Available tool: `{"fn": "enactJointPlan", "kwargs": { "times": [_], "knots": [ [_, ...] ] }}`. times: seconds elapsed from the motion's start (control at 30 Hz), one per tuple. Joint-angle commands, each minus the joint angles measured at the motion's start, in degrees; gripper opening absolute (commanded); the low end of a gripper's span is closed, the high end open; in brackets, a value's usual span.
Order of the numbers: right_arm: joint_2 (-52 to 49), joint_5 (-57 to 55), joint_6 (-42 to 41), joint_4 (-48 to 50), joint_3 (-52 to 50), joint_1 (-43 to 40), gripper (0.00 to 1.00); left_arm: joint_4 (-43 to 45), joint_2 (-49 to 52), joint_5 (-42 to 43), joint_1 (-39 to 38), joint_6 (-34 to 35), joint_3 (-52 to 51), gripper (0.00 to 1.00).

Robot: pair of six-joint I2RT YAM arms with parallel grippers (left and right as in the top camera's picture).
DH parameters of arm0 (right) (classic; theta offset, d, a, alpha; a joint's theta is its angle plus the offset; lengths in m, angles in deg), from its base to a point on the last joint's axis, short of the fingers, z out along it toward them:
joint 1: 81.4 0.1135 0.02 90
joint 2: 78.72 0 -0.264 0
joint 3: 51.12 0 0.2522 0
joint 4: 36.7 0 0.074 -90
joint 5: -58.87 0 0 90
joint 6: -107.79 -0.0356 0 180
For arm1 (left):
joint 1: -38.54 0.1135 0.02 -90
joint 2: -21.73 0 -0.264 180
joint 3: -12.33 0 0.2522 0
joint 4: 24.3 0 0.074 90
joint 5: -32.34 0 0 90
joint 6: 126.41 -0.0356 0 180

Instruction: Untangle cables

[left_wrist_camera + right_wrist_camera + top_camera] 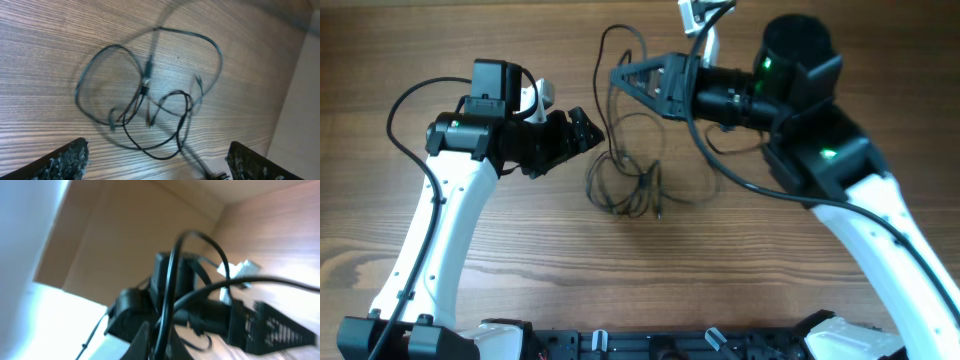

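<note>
Thin black cables [630,180] lie in loose overlapping loops on the wooden table between the two arms. One strand rises from the pile to my right gripper [617,75], which is shut on it. From there the strand loops on toward the table's far edge. In the right wrist view this cable [169,280] runs up from between the closed right gripper [165,347]. My left gripper [592,130] stands open just left of the pile, holding nothing. In the left wrist view the cables [150,95] spread out ahead of the wide-apart fingers [65,160], with small plug ends near the middle.
A white camera bracket [700,15] sits on the arm behind the right gripper. The arm bases [650,345] line the near edge. A pale wall [300,100] borders the table in the left wrist view. Thick arm cords [720,160] trail beside the pile.
</note>
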Motion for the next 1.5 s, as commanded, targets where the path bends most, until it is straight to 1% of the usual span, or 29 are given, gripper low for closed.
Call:
{"fn": "enactJointPlan", "kwargs": {
  "times": [0.0,0.03,0.07,0.13,0.17,0.2,0.23,0.27,0.3,0.33,0.37,0.43,0.47,0.5,0.57,0.63,0.67,0.7,0.77,0.83,0.9,0.93,1.03,1.1,1.3,1.33,1.4,1.43,1.47],
  "knots": [
    [0.31,-28.39,9.18,-20.24,2.86,0.00,0.05,-0.13,0.46,-2.16,0.09,-0.39,-0.35,0.91],
    [-0.66,-36.68,9.11,-26.77,2.56,0.00,0.05,-0.31,0.46,-3.08,0.09,1.18,-0.35,0.91],
    [-2.23,-41.88,9.11,-31.98,2.38,0.00,0.05,-0.52,0.48,-5.38,0.09,3.74,-0.35,0.91],
    [-5.79,-41.22,9.38,-37.09,2.38,0.00,0.05,-0.70,0.48,-9.03,0.09,7.41,-0.35,0.91],
    [-7.82,-35.98,11.21,-37.57,2.38,0.04,0.04,-0.70,0.48,-9.11,0.09,8.59,-0.35,0.92],
    [-9.62,-27.43,15.19,-36.30,2.38,0.07,0.05,-0.72,0.48,-9.05,0.09,8.63,-0.35,0.93],
    [-10.69,-17.55,18.62,-34.23,2.40,0.07,0.05,-0.87,0.48,-8.98,0.09,8.63,-0.35,0.95],
    [-10.71,-3.93,23.21,-30.80,2.43,0.07,0.06,-0.96,0.48,-8.98,0.09,8.61,-0.35,0.96],
    [-10.49,3.10,25.33,-28.39,2.60,0.07,0.08,-0.98,0.48,-8.98,0.09,8.63,-0.35,0.96],
    [-10.25,7.19,25.00,-26.38,3.56,0.04,0.07,-0.98,0.48,-8.98,0.09,8.61,-0.35,0.96],
    [-10.23,3.56,24.02,-27.08,4.37,0.07,0.05,-1.16,0.48,-8.98,0.09,8.63,-0.35,0.96],
    [-10.16,-20.76,19.39,-34.14,5.16,0.46,0.05,-1.81,0.48,-8.98,0.09,8.61,-0.35,1.00],
    [-10.32,-25.16,19.30,-36.94,5.14,0.57,0.05,-2.05,0.48,-8.98,0.09,8.59,-0.35,1.00],
    [-10.34,-24.72,19.98,-38.05,5.14,0.55,0.05,-2.14,0.48,-8.98,0.09,8.59,-0.35,1.00],
    [-10.25,-15.52,24.26,-36.39,5.14,0.55,0.04,-1.53,0.48,-8.70,0.09,8.57,-0.35,1.00],
    [-10.10,-7.65,24.09,-31.98,5.20,0.46,0.04,-0.81,0.46,-3.34,0.09,5.46,-0.35,0.99],
    [-9.79,-2.43,24.02,-28.98,5.38,0.28,0.04,0.35,0.33,1.90,0.11,1.01,-0.35,0.98],
    [-9.20,3.76,22.49,-25.29,6.10,-0.28,0.05,1.86,0.13,7.87,0.11,-2.54,-0.35,0.98],
    [-6.95,9.88,15.28,-17.79,8.00,-2.23,0.05,4.74,-0.13,16.02,0.11,-4.37,-0.35,1.00],
    [-4.35,10.69,10.10,-11.04,8.72,-4.07,0.05,6.23,-0.13,19.04,0.09,-4.70,-0.35,1.00],
    [-1.03,9.88,4.50,-3.69,8.79,-6.10,0.05,6.67,-0.13,20.76,0.09,-7.67,-0.35,1.00],
    [0.24,9.01,2.38,-1.99,8.81,-7.04,0.05,7.17,-0.13,22.67,0.09,-8.44,-0.35,1.00],
    [2.34,8.46,-1.27,0.76,8.81,-8.90,0.05,9.05,-0.13,33.27,-0.83,-15.43,-0.35,1.00],
    [2.47,8.50,-4.15,1.68,8.81,-10.10,0.05,8.79,-0.13,33.33,-3.19,-19.19,-0.35,0.99],
    [2.47,8.79,-5.90,2.49,8.81,-12.76,0.05,8.83,-0.13,31.95,-11.10,-27.39,-0.35,1.00],
    [2.45,8.76,-5.90,2.23,8.81,-12.79,0.05,8.98,-0.11,28.87,-12.35,-27.71,-0.35,1.00],
    [2.45,8.83,-5.88,1.99,8.81,-12.79,0.05,9.01,-0.11,21.53,-13.77,-27.69,-0.35,0.96],
    [2.47,9.22,-5.90,1.97,8.81,-12.79,0.05,9.05,-0.11,20.13,-13.77,-27.69,-0.35,0.95],
    [2.45,9.49,-5.92,1.90,8.81,-12.79,0.04,9.42,-0.11,18.80,-13.77,-27.69,-0.35,0.90]
  ]
}}
